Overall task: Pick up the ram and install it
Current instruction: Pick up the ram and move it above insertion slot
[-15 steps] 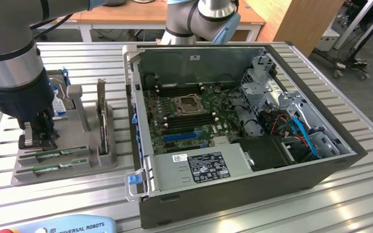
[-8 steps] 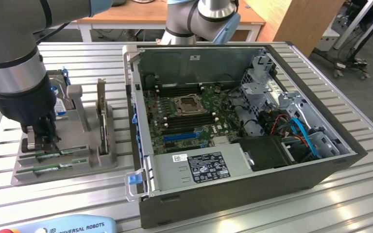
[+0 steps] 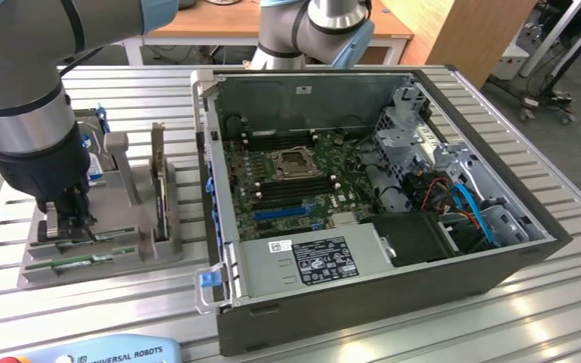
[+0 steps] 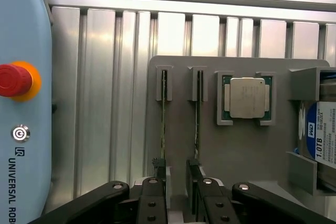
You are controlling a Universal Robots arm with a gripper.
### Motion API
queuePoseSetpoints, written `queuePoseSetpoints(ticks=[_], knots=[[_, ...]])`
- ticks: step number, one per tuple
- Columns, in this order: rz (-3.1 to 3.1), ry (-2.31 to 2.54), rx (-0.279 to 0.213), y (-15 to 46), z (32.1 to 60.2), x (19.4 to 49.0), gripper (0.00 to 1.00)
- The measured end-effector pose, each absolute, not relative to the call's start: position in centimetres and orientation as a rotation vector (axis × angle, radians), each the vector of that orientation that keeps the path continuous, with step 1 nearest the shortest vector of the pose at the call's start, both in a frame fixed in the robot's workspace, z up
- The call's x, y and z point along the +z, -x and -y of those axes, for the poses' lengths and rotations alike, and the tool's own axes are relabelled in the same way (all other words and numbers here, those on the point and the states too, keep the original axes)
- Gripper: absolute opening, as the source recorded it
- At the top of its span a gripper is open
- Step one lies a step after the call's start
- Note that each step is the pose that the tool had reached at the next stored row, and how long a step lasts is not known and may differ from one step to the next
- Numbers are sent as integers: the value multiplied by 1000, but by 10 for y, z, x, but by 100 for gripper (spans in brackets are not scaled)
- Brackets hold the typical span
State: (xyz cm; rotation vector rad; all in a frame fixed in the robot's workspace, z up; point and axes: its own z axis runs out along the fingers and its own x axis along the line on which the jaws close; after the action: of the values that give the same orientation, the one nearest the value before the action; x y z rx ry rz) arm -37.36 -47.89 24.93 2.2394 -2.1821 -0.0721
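One ram stick (image 4: 163, 114) stands on its long edge in a narrow slot of the gray holder (image 4: 247, 153). The other ram stick (image 4: 198, 109) stands in the same way in the next slot, parallel to it and a little apart. The gripper (image 4: 178, 176) hangs low over the near ends of both sticks. Its black fingers (image 4: 159, 184) stand slightly apart with nothing between them, and I cannot tell which stick it is over. Beside the second stick a processor (image 4: 247, 97) lies flat in its pocket, and further along is a hard drive (image 4: 323, 129) with a blue label. On the other side lies the teach pendant (image 4: 23, 129). In the exterior view, the holder sits on the slatted metal table (image 3: 532, 318), just to the exterior view's left of the open computer case (image 3: 371, 295).
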Motion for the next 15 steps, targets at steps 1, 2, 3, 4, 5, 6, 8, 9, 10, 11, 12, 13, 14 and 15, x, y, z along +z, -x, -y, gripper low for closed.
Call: queuePoseSetpoints(ticks=[1,2,3,4,5,6,8,9,10,11,12,13,14,15], knots=[[2182,-2239,-72,374,479,249,29],[2182,-2239,-72,374,479,249,29],[2182,-2239,-72,374,479,249,29],[2182,-2239,-72,374,479,249,29],[2183,-2239,-72,374,479,249,29],[2182,-2240,-72,374,480,249,29],[2182,-2239,-72,374,480,249,29],[2182,-2239,-72,374,480,249,29],[2182,-2239,-72,374,480,249,29],[2182,-2239,-72,374,480,249,29],[2182,-2239,-72,374,480,249,29],[2182,-2240,-72,374,481,249,29],[2182,-2240,-72,373,481,249,29],[2182,-2240,-72,373,482,249,29]])
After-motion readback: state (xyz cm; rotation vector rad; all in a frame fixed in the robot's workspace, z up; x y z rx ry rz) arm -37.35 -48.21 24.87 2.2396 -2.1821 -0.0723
